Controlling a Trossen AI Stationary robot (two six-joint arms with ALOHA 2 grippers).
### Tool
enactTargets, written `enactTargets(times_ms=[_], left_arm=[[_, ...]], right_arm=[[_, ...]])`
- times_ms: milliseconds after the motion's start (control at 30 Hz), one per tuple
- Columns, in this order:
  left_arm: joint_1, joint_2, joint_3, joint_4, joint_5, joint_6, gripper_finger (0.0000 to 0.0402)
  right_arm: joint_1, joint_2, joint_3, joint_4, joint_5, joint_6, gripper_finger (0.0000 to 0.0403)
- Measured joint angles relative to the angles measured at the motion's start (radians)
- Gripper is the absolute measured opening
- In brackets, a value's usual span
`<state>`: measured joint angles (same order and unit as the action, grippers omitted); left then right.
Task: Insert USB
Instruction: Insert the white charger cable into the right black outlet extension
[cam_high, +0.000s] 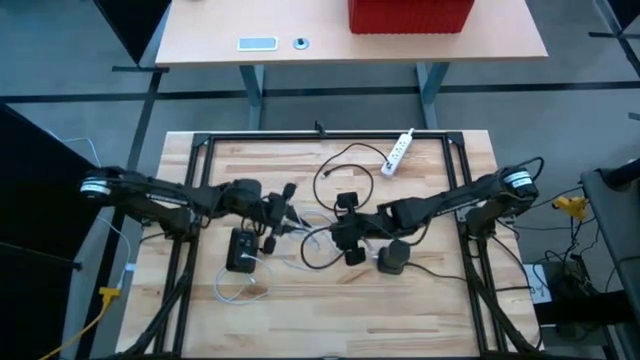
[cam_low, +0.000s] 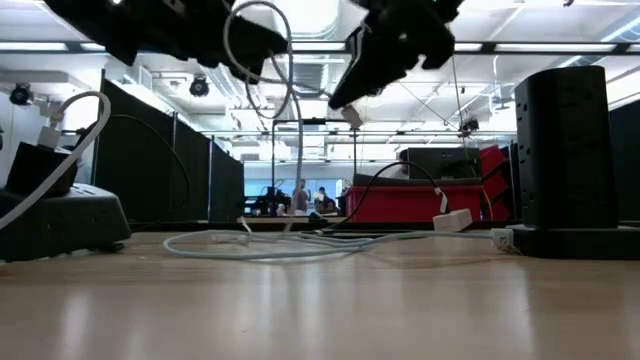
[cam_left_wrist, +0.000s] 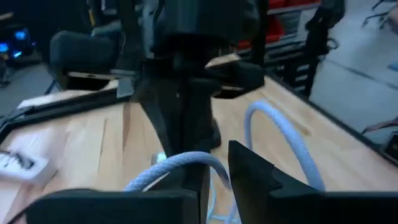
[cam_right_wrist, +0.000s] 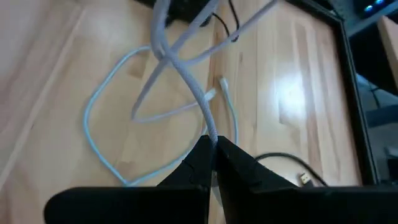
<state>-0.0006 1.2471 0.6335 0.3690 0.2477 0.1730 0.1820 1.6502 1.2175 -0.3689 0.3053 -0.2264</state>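
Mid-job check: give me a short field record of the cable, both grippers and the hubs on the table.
cable: white braided cable, lifted off the wooden table, slack looping below
right gripper: shut on the cable, raised near table centre
left gripper: around the same cable, facing the right gripper; grip unclear
black hub: on the table, left of centre
round black adapter: on the table, right of centre
power strip: white, far side

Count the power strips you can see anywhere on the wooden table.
1: a white power strip lying at the table's far edge, towards the right arm's side. Others could be hidden beneath the arms or the black devices mid-table.
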Motion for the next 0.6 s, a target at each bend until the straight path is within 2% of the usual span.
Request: enactTargets(times_ms=[100, 167, 333, 367, 467, 500, 600], left_arm=[[-0.027, -0.035, 0.029, -0.112, -0.101, 0.013, 0.006], [-0.05, -0.09, 0.068, -0.236, -0.239, 0.056, 0.0065], [-0.127, -0.178, 0.09, -0.267, -0.378, 0.163, 0.0067], [-0.139, -0.186, 0.086, -0.237, -0.336, 0.175, 0.0066], [-0.152, -0.158, 0.046, -0.063, -0.086, 0.167, 0.0065], [-0.155, -0.14, 0.031, -0.007, -0.044, 0.153, 0.0065], [-0.16, -0.06, -0.002, 0.13, -0.053, 0.128, 0.0064]], right_arm=[[-0.021, 0.014, 0.0, -0.055, 0.0, 0.029, 0.0], [-0.029, 0.017, 0.0, -0.118, 0.003, 0.054, 0.0], [-0.034, 0.02, -0.004, -0.176, 0.02, 0.07, 0.0], [-0.037, 0.02, -0.004, -0.174, 0.033, 0.071, 0.0], [-0.053, 0.02, -0.002, -0.173, 0.066, 0.069, 0.0], [-0.059, 0.02, -0.002, -0.168, 0.066, 0.069, 0.0], [-0.071, 0.02, -0.001, -0.138, 0.064, 0.07, 0.0]])
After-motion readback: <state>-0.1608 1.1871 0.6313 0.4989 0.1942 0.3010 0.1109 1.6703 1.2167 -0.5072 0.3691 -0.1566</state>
